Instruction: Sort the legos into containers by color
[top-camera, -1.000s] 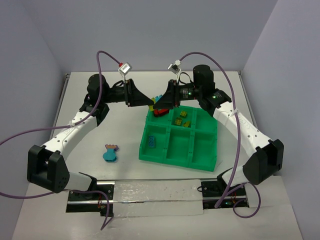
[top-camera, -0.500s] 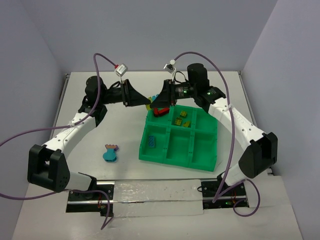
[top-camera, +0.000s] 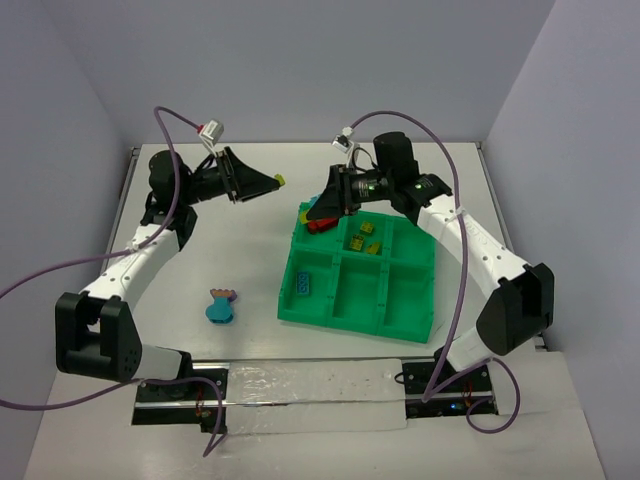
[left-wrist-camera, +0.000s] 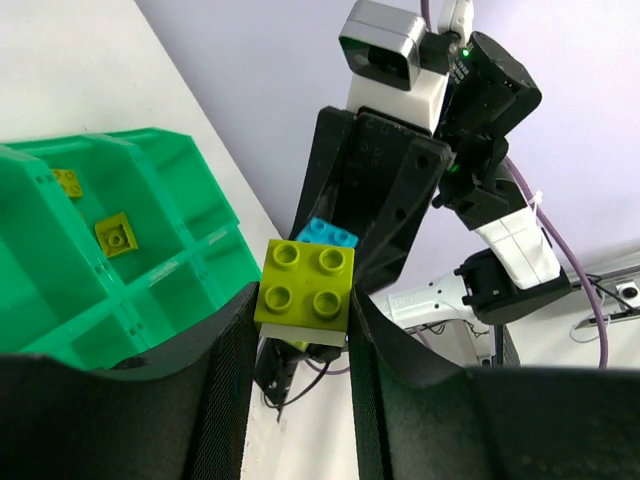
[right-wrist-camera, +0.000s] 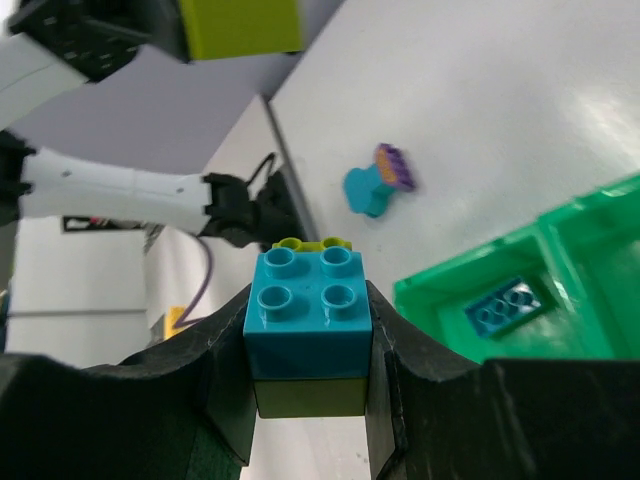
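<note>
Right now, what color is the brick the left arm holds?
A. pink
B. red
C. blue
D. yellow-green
D: the left wrist view shows a yellow-green brick pinched between the left jaws.

Bright, even light, soft shadows; wrist views blurred near the lens

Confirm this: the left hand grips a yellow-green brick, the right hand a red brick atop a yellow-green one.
Not red: the right hand grips a cyan brick atop a yellow-green one, as the right wrist view shows. The left hand does grip a yellow-green brick.
</note>
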